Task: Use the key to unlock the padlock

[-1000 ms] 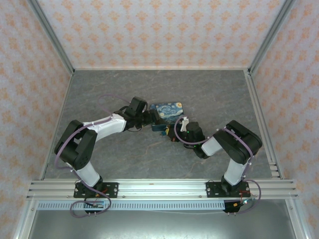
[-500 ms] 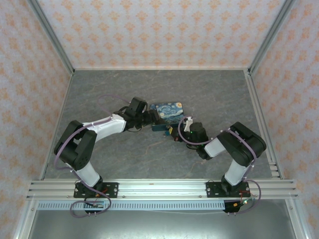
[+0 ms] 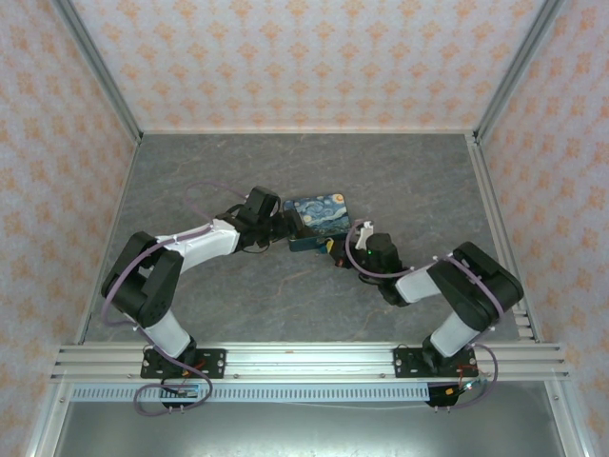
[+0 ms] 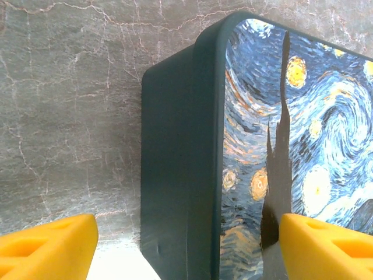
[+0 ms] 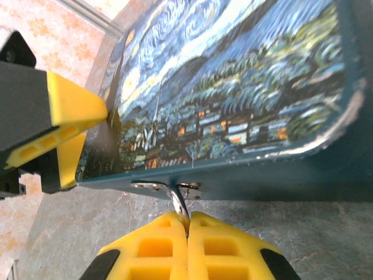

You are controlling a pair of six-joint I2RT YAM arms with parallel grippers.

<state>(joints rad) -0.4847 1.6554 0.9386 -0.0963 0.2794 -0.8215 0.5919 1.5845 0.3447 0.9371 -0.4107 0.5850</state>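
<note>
The blue-and-yellow painted tin (image 3: 321,217) lies mid-table, lid up. A thin silver padlock loop runs through a small metal plate (image 5: 152,186) on the tin's dark teal side wall. My right gripper (image 5: 188,224) is shut on the loop's near end, right in front of that wall (image 3: 339,255). My left gripper (image 4: 186,248) stands open at the tin's left end (image 3: 291,227), with one yellow finger (image 4: 49,245) over the table and the other (image 4: 329,245) over the lid. The tiny padlock's loop shows at my right fingertips.
The grey stone-patterned table (image 3: 209,171) is walled by patterned panels on three sides. An aluminium rail (image 3: 304,360) runs along the near edge, and another (image 3: 500,238) along the right side. Both forearms lie low, angled inward to the tin.
The right arm's elbow has swung right and lower, and its wrist has slid slightly right along the tin's front. The left arm and tin have hardly moved.
</note>
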